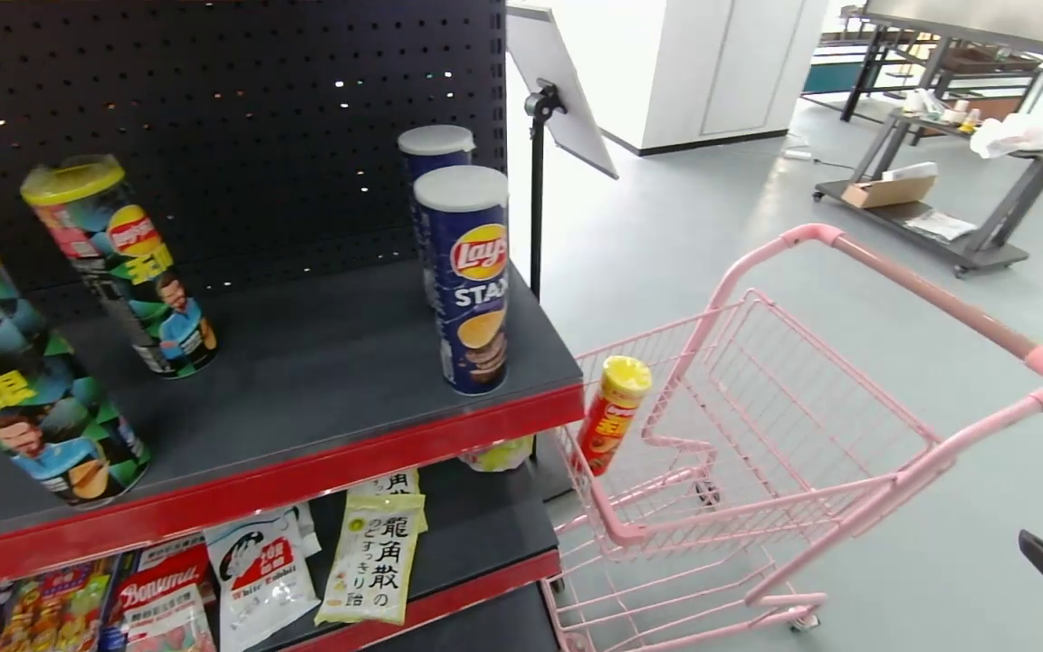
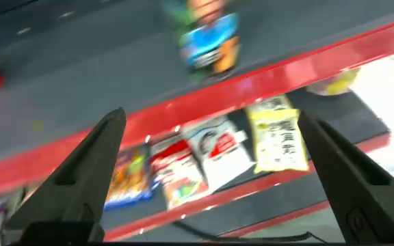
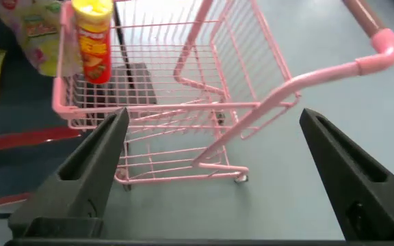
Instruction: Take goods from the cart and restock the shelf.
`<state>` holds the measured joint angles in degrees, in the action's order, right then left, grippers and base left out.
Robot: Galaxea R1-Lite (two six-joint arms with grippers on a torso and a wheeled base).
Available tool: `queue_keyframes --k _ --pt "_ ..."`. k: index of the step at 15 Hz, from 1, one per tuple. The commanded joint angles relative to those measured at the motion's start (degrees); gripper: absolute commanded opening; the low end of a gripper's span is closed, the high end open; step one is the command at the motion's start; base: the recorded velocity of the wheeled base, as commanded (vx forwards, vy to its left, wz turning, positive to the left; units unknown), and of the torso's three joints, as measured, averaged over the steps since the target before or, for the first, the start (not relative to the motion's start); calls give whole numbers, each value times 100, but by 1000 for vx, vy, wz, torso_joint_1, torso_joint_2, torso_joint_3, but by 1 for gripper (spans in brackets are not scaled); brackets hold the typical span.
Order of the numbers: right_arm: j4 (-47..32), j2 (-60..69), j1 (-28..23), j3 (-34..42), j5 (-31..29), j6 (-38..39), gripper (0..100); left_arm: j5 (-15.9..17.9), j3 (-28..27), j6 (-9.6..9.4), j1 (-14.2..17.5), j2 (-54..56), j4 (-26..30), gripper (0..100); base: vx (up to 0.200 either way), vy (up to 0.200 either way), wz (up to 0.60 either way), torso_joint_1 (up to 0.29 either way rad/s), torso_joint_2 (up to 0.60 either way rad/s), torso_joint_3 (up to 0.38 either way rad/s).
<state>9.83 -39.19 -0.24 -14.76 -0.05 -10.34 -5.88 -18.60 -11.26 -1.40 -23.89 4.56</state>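
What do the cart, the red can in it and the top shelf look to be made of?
Cart: looks like metal wire and tube with a glossy pink coating, given the thin grid walls and the sheen on the handle.
Can: probably a cardboard tube with a glossy printed wrap and a yellow plastic lid.
Shelf: likely painted sheet metal, matt dark grey with a red front edge.

The head camera looks forward and down from high up, the pink cart (image 1: 929, 297) right of centre and the shelf (image 1: 322, 362) to the cart's left. The right wrist camera looks down on the cart from near — sharing its red-and-yellow can (image 1: 610, 415) with the head view. The left wrist camera faces the shelf beside the cart, close — sharing the yellow-green bag (image 1: 372, 561).
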Motion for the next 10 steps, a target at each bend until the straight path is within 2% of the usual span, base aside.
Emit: queue_keyframes --k 1,7,10 --pt "2 -9 -20 0 -4 -3 100 -1 -3 1 0 -28 10 100 0 0 0 0 0 0" --pt "2 -36 -20 35 -30 -12 100 166 -3 1 -9 -36 1 100 0 0 0 0 0 0" --pt "-7 -36 -20 96 -30 -12 100 236 -3 1 -9 -28 -8 100 0 0 0 -129 330 186"
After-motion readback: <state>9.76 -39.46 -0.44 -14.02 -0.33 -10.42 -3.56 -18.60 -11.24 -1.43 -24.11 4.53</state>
